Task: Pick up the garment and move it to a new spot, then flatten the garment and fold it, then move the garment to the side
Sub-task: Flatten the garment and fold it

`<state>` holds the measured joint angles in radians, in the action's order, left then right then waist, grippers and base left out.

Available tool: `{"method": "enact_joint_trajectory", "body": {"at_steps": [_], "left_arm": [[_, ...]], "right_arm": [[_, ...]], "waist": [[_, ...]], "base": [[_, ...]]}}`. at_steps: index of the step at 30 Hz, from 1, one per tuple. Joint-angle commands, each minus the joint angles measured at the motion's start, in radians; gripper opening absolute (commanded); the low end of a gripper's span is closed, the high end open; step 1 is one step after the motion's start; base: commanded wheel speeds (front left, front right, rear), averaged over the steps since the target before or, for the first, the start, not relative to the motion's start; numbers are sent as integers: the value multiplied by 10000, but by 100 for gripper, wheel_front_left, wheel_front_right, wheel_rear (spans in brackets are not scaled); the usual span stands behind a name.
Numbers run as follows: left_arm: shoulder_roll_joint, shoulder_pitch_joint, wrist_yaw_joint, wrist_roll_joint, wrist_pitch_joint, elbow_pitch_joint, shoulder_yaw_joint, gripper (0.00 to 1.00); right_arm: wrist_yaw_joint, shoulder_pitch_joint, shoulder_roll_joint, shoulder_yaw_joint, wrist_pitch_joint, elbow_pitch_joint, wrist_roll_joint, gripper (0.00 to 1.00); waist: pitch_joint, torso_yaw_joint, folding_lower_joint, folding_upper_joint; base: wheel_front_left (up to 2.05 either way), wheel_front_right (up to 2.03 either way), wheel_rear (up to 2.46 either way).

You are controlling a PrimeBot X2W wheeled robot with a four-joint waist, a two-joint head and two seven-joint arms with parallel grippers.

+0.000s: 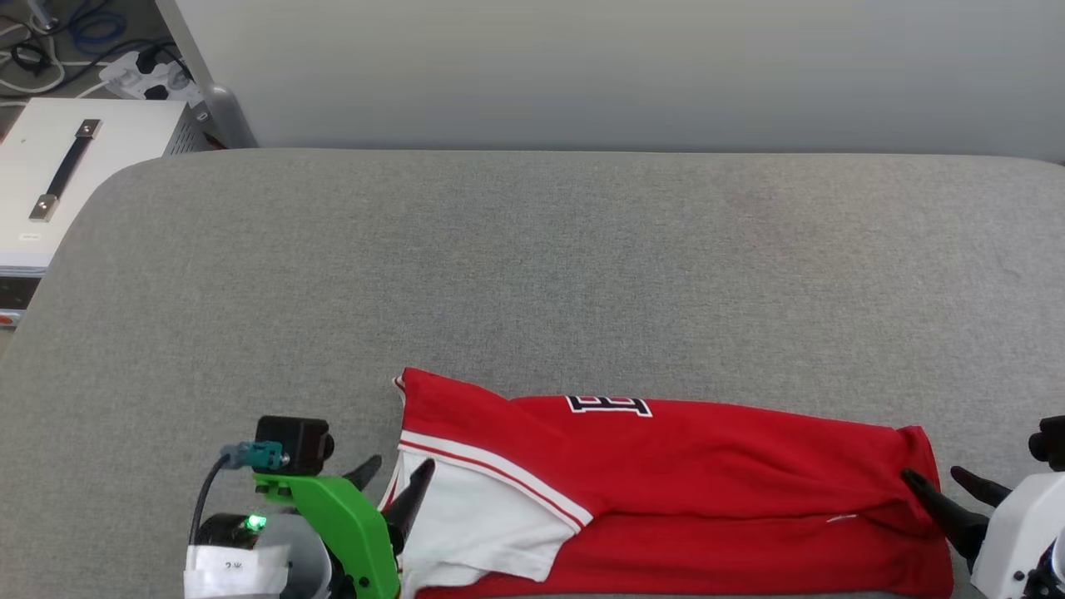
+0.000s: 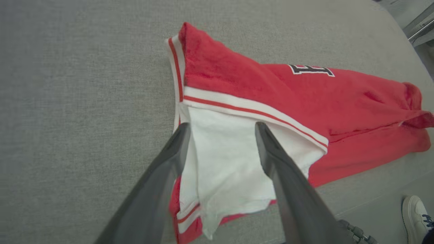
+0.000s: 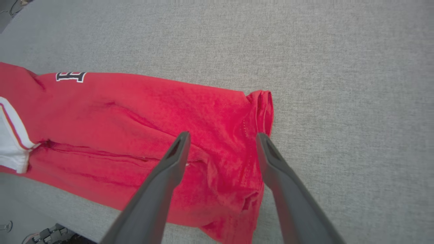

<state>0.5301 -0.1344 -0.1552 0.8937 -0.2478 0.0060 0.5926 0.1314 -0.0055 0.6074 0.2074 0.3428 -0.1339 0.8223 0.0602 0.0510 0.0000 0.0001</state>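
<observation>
The garment (image 1: 666, 482), a red jersey shirt with a white sleeve and striped trim, lies folded into a long band along the near edge of the grey table (image 1: 532, 249). Part of its black lettering shows on the top fold. My left gripper (image 1: 401, 466) is open at the shirt's left end. In the left wrist view its fingers straddle the white sleeve (image 2: 230, 152) without closing on it. My right gripper (image 1: 932, 476) is open at the shirt's right end. In the right wrist view, the right gripper (image 3: 222, 135) spreads its fingers over the red hem (image 3: 261, 108), and the cloth lies loose.
A white case with a black handle (image 1: 75, 166) stands off the table's far left, with a power strip and cables (image 1: 141, 75) behind it. A pale wall runs along the back. A person's white shoe (image 2: 415, 213) shows below the table's near edge.
</observation>
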Motion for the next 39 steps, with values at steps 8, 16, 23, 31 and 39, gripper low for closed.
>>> {"method": "enact_joint_trajectory", "body": {"at_steps": [8,16,23,31,39], "left_arm": [[-365,-460,202,-1531,2955,376,-297,100],[-844,-763,554,-3107,5079,1120,-1177,100],[-1849,-97,1138,-5193,5093,287,-3109,100],[-2702,191,2290,-6116,5095,632,-4229,100],[-3091,151,2732,-6558,5095,737,-4902,100]], "right_arm": [[-7,447,-786,-1562,1331,427,-455,100],[-7,568,-1660,-2648,1732,-75,-1173,100],[-7,492,-2234,-3016,2062,-569,-1014,100],[-7,370,-2737,-2555,2597,-1014,-119,100],[-7,146,-2859,-1929,2419,-1344,261,100]], "waist": [[284,133,0,-1],[743,375,0,-1],[1094,499,0,-1],[1188,627,0,-1],[1173,688,0,-1]], "base": [[0,0,0],[0,0,0],[0,0,0],[0,0,0],[0,0,0]]}}
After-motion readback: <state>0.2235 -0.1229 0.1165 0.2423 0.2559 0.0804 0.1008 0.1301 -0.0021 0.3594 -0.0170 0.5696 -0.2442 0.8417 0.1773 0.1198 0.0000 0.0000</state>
